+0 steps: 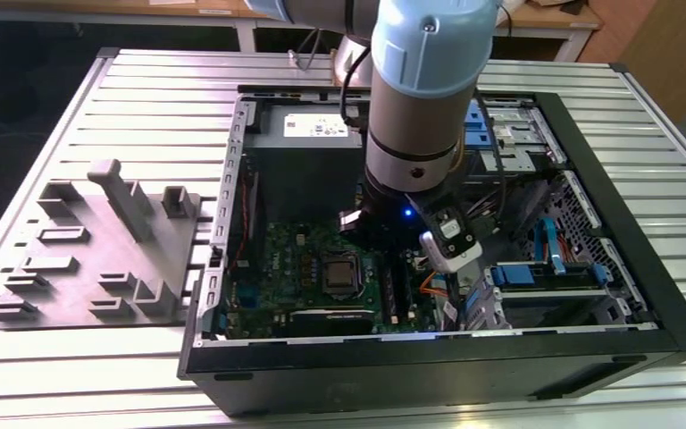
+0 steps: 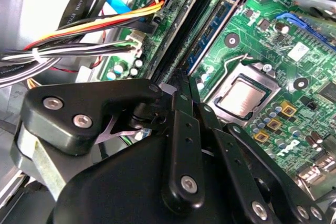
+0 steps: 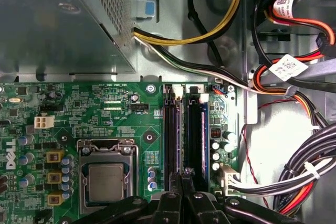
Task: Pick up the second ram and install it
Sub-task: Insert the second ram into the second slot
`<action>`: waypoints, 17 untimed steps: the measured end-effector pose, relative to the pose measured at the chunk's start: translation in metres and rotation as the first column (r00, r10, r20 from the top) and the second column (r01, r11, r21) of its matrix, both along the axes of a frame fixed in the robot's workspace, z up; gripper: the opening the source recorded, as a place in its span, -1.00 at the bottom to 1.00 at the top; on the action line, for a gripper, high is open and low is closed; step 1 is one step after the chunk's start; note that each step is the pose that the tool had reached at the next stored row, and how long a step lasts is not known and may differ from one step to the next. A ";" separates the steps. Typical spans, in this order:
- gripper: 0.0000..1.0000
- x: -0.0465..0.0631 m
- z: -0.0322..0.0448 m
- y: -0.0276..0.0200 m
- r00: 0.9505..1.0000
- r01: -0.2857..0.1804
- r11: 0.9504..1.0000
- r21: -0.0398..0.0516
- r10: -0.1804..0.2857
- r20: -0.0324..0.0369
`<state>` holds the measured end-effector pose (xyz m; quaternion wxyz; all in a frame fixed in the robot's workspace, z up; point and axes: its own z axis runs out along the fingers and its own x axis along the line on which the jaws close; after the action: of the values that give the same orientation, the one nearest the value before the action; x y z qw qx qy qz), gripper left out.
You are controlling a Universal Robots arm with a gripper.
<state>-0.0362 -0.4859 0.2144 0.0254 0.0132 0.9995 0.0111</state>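
In the exterior view the gripper point(image 1: 393, 239) is down inside the open computer case point(image 1: 629, 223) over the motherboard point(image 1: 283, 268) — in both wrist views its fingers point(image 2: 181, 95) are pinched together over the memory slots point(image 3: 181, 129), where the second ram point(image 3: 202, 132) stands seated.

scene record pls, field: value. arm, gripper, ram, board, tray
arm: grey and light-blue robot arm reaching down into the open black computer case
gripper: black-fingered gripper low over the black memory slots, beside the silver processor socket
second ram: thin dark stick standing in a slot next to an empty one; whether it is fully seated cannot be told
board: large green motherboard on the case floor
tray: grey plastic tray with upright blocks on the slatted metal table, at the exterior view's left of the case
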 end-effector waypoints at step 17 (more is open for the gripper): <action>-0.76 0.000 -0.0016 0.0000 1.000 0.000 1.000 0.006 0.000 0.000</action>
<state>-0.0362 -0.4859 0.2127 0.0256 0.0133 0.9995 0.0142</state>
